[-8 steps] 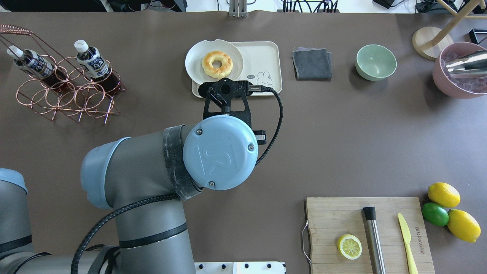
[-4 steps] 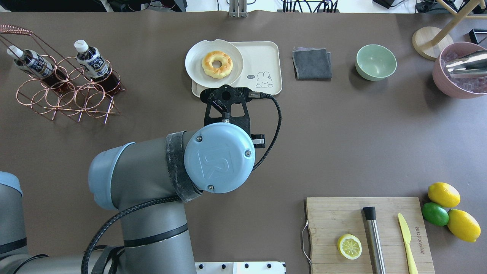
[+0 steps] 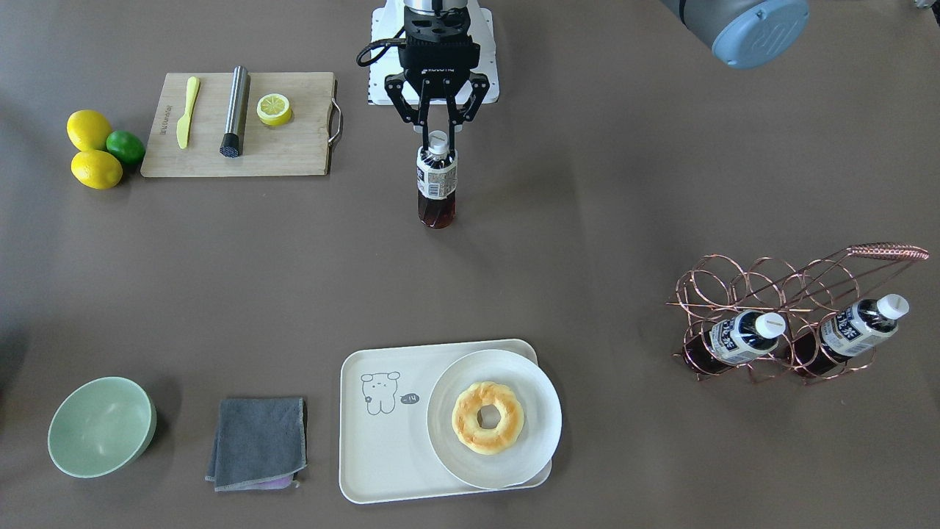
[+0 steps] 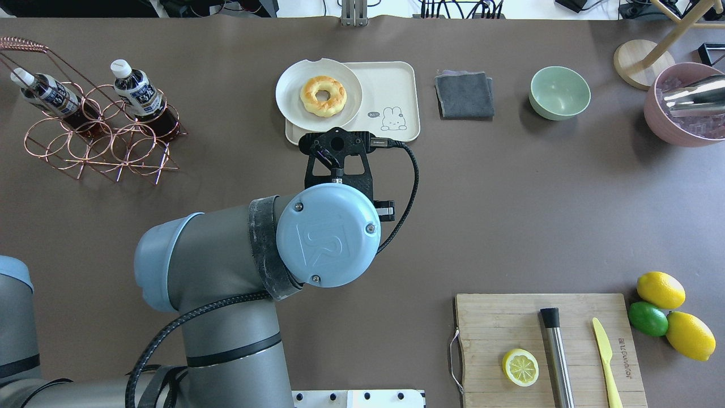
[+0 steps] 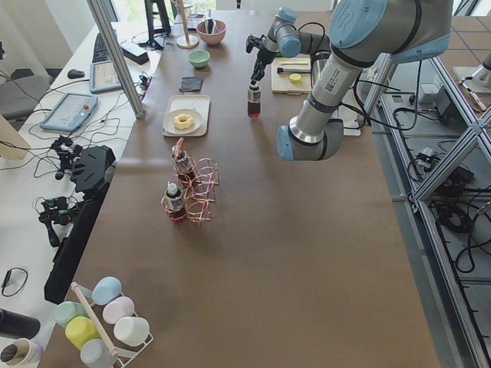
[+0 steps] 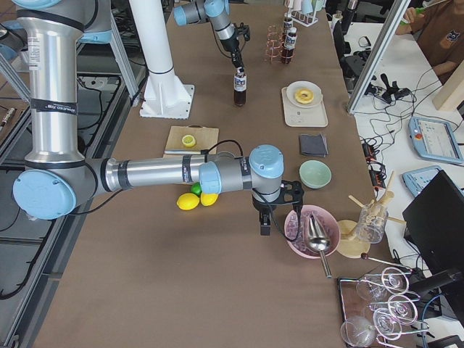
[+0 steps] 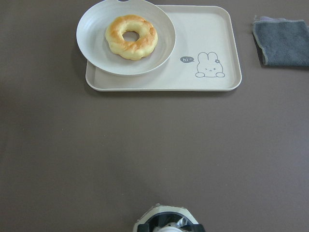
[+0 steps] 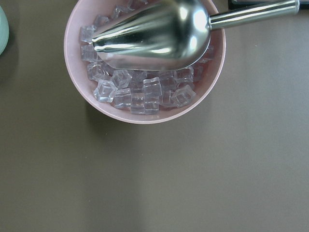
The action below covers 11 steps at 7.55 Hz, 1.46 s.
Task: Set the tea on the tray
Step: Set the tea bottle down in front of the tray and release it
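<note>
My left gripper (image 3: 438, 142) is shut on the neck of the tea (image 3: 437, 184), a small bottle of dark drink with a white cap, held upright over the table's middle on the robot's side. Its cap shows at the bottom of the left wrist view (image 7: 168, 223). The cream tray (image 3: 382, 441) lies far ahead of it, also in the overhead view (image 4: 396, 79) and the left wrist view (image 7: 212, 34). A white plate (image 3: 540, 430) with a doughnut (image 3: 487, 416) covers one half. My right gripper (image 6: 274, 217) hangs by the pink ice bowl (image 8: 77, 82); it is empty, but I cannot tell how far open it is.
Two alike bottles (image 4: 139, 93) (image 4: 48, 93) lean in a copper wire rack (image 4: 96, 144). A grey cloth (image 4: 464, 93) and a green bowl (image 4: 559, 92) lie beside the tray. A cutting board (image 4: 498, 323) holds a lemon half, steel rod and yellow knife; lemons and a lime (image 4: 648, 318) lie beside it.
My left wrist has drawn back a little from the tray towards the robot's side, mostly in the first half second. Nothing else has moved.
</note>
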Tool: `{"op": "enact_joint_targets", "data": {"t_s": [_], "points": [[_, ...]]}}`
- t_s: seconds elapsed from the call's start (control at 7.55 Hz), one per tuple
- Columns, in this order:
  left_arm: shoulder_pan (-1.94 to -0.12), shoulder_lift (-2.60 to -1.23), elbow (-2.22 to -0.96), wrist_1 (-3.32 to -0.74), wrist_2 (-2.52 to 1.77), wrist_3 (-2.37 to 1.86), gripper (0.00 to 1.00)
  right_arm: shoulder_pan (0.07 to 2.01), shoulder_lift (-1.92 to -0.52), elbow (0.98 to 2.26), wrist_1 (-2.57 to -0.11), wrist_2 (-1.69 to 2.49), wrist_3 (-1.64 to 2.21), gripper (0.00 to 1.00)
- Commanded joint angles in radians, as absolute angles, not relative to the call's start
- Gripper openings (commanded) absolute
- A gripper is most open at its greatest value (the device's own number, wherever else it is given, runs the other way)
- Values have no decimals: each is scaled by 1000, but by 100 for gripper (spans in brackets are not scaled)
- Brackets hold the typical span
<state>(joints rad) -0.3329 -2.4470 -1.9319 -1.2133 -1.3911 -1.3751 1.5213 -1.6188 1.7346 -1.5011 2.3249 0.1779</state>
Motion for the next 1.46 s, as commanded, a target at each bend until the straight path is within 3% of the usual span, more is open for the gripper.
{"op": "enact_joint_targets", "data": {"t_s": [0.0, 0.13, 0.27, 0.8, 1.06, 1.33], "points": [[-331, -2447, -1931, -1213, -1390, -1379, 60, 1522, -1620, 1733, -1502, 2327, 178, 100], [-333, -2447, -1931, -1213, -1390, -1381, 71, 1522, -1620, 1733, -1502, 2327, 178, 100], [-333, -2448, -1933, -1215, -1390, -1381, 95, 1522, -1620, 1733, -1502, 2329, 178, 100], [-401, -2445, -1994, -1209, -1438, -1306, 97, 1520, -1620, 1758, -1500, 2355, 201, 100], [-571, -2358, -2052, -1204, -1644, -1220, 97, 1520, -1602, 1764, -1502, 2405, 204, 100], [-614, -2237, -2144, -1204, -1651, -1218, 97, 1482, -1569, 1798, -1508, 2424, 286, 100]]}}
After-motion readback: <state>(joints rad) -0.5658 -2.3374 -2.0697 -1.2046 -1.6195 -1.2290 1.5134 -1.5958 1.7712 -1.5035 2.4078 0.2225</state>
